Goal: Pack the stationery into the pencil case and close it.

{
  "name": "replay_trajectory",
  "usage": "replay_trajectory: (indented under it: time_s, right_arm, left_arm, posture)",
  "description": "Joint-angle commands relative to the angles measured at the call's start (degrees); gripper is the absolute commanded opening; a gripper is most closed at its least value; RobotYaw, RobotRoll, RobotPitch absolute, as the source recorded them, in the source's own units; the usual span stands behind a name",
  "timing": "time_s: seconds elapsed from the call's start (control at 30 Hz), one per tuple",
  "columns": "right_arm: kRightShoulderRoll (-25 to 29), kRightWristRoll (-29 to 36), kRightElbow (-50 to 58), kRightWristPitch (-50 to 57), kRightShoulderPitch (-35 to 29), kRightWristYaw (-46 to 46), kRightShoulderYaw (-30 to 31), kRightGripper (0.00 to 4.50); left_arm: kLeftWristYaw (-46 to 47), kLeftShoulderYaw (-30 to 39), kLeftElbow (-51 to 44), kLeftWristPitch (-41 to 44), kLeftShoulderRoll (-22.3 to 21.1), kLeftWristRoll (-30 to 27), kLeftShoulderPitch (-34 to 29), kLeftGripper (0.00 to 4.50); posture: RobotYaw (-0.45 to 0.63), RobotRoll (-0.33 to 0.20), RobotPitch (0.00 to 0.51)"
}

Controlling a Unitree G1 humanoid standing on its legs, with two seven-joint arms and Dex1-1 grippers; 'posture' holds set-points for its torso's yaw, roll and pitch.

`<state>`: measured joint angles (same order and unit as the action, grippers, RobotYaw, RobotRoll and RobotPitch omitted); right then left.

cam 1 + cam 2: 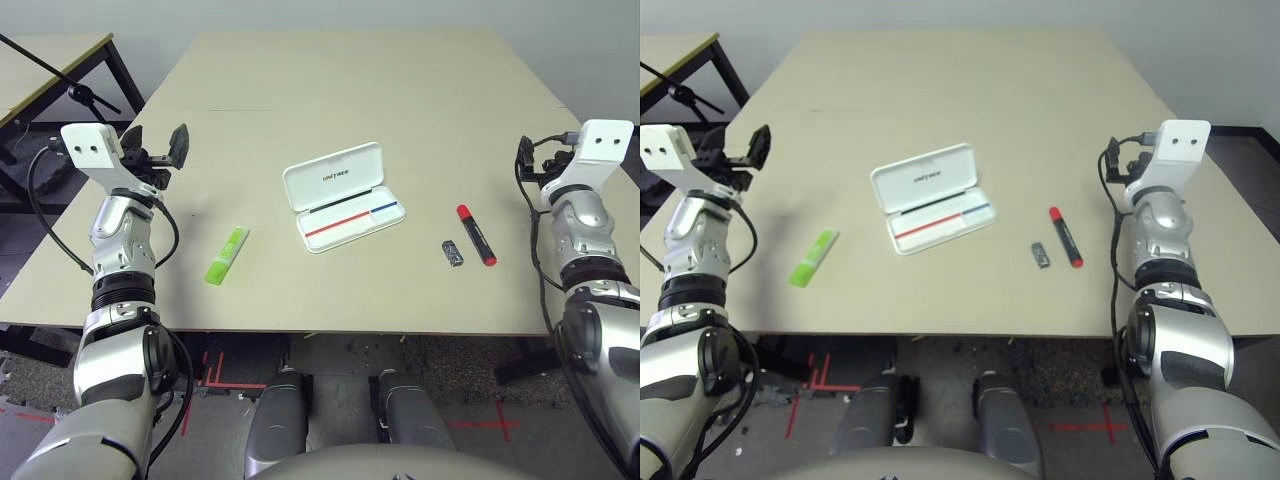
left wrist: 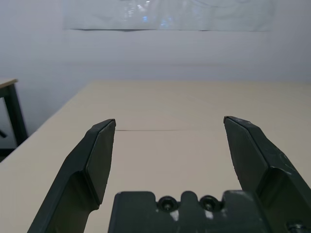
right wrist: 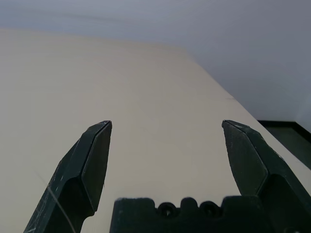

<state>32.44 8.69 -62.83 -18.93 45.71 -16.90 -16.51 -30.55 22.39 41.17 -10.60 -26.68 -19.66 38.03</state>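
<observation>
Lying nearest the front edge of the table (image 1: pixel 420 90), on the left: lime-green highlighter (image 1: pixel 227 255), angled, dark print on its barrel too small to read. Resting well left of the case and apart from it.

Lying at about the same depth on the right: small dark block (image 1: pixel 454 252), with the red marker (image 1: pixel 477 234) just beside it on its right, one red end pointing toward the front edge. Not touching each other, as far as can be told.

Sitting mid-table, between highlighter and marker: white case (image 1: pixel 343 196), lid swung open and lying flat behind the tray. Showing a red-and-blue stripe along the inside of the tray and small dark lettering on the inner lid, appearing to read "UNITREE" though very small. Holding nothing inside.

Hovering above the table's left edge, beyond the highlighter: left gripper (image 1: pixel 158 152), fingers (image 2: pixel 99 155) spread wide apart, gripping nothing.

Hovering above the table near the right edge, beyond the marker: right gripper (image 3: pixel 165 145), fingers (image 3: pixel 95 155) likewise spread wide, gripping nothing, bare tabletop ahead.
</observation>
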Motion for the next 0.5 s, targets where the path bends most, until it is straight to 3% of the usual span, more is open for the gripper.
replay_trajectory:
  time_s: [0.03,0.33,0.5]
  right_arm:
    - [1.64,0.15,3.30,1.50,-1.44,-6.60,1.22,4.50]
    - [10.43,4.74,23.91,19.78,-10.05,-42.44,8.89,4.50]
    - [13.60,5.46,32.60,26.90,-14.16,-50.82,11.91,4.50]
  left_arm:
    - [-1.98,-1.76,-3.23,2.74,0.96,-0.78,-1.78,4.48]
    - [-7.27,-4.88,-12.30,8.93,0.94,-2.16,-5.83,4.48]
    - [-8.54,-5.47,-16.37,11.17,0.56,-2.64,-7.78,4.48]
  posture:
    - [-0.04,0.000,0.077]
    - [-0.05,0.000,0.076]
    - [-0.04,0.000,0.067]
